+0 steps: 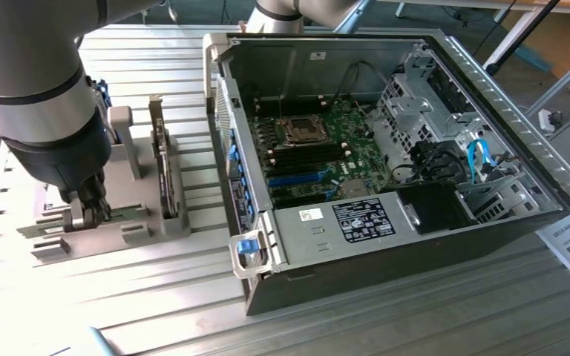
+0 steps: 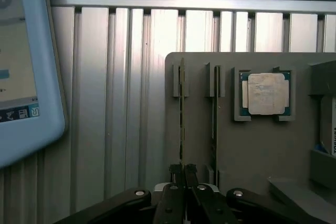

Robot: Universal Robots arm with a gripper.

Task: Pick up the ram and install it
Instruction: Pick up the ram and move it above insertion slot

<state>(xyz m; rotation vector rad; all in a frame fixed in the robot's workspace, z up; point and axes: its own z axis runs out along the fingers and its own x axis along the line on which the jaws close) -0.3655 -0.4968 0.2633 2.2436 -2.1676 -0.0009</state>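
Observation:
The ram (image 2: 181, 114) is held on edge just above a slot of the grey holder (image 2: 252, 145), seen as a thin green strip. My gripper (image 2: 184, 170) is shut on its middle, one dark finger against each side. A second thin stick (image 2: 216, 119) stands in the neighbouring slot, apart from the fingers. In the exterior view the gripper (image 1: 89, 213) reaches down over the grey holder (image 1: 127, 226) at that view's left, well away from the open computer case (image 1: 364, 148). The motherboard (image 1: 315, 144) with its long memory slots (image 1: 305, 159) lies inside the case.
A square silver processor chip (image 2: 266, 94) sits in its own pocket of the holder. A hard drive (image 1: 170, 178) stands upright in the holder beside the gripper. A light-blue-framed screen (image 2: 26, 77) lies on the slatted aluminium table (image 2: 131, 103). Cables and drive cages fill the case's far side.

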